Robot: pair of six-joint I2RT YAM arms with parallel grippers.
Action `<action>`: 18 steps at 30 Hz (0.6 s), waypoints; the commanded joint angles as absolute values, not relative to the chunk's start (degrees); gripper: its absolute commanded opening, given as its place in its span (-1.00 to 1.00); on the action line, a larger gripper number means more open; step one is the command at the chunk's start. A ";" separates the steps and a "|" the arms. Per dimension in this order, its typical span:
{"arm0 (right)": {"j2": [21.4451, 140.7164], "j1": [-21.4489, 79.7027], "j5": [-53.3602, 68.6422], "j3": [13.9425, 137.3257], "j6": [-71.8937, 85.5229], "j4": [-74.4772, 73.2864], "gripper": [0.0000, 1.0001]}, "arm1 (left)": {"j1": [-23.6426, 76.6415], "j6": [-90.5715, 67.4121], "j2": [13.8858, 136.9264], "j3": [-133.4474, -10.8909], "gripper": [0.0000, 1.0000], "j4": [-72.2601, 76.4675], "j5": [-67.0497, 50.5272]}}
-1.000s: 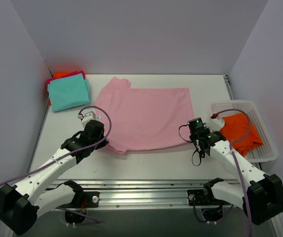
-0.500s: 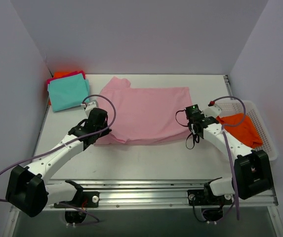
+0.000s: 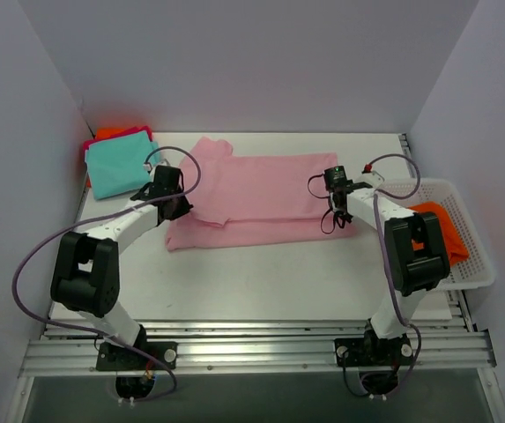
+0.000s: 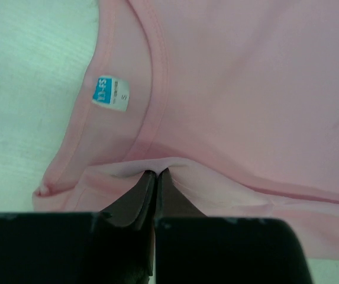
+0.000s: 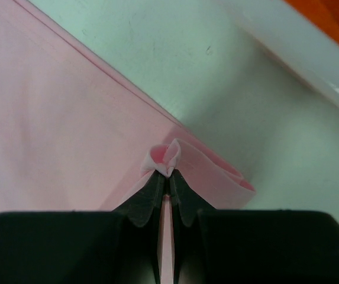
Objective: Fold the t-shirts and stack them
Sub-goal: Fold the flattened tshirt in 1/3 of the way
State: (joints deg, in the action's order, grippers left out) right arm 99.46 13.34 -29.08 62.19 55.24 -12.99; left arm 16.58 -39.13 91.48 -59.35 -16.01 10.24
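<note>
My left claw [image 4: 155, 173] is pressed together on a lifted fold of the pale pink t-shirt [image 4: 246, 83], pinching the cloth just below the neckline. The small blue neck tag [image 4: 111, 93] lies flat above and to the left of the fingertips in that wrist view. My right claw [image 5: 167, 173] is shut tight too, nipping a small pucker at a corner of the same shirt, with the fabric doubled over beneath it. From the overhead camera the pink shirt lies across the middle of the table [image 3: 261, 282], with one claw at each end of the raised edge, left and right of centre. Just beyond the right claw, at the right side of the frame, stands the white mesh basket [image 3: 428, 182], and in it lies a crumpled orange t-shirt [image 3: 446, 233] (I can make out only that one garment inside; my right arm covers part of it). In the upper left of the overhead frame is a folded stack: a teal t-shirt [image 3: 120, 167] on top, with a magenta edge [image 3: 139, 132] and an orange edge [image 3: 107, 134] showing at its far side. The stack sits near the pink shirt's left end, and I cannot tell whether they touch.
</note>
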 commanded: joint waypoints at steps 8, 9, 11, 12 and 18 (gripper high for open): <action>114.06 12.22 -30.23 76.81 56.16 -17.66 -1.00 | 13.36 -35.95 107.48 -74.79 -0.88 -12.65 3.69; 114.69 11.96 -30.50 77.95 56.77 -18.97 -1.00 | 12.84 -35.86 108.10 -76.62 -0.85 -13.44 3.69; 115.13 11.25 -30.59 80.06 56.95 -19.68 -0.35 | 12.39 -35.68 109.76 -78.83 -0.74 -14.67 3.08; 115.05 11.08 -30.67 80.50 56.87 -19.77 0.09 | 12.04 -35.60 110.30 -79.97 -0.44 -16.33 2.90; 115.05 10.46 -33.48 87.52 56.16 -22.41 1.00 | 9.32 -37.17 114.95 -89.10 0.92 -18.98 3.16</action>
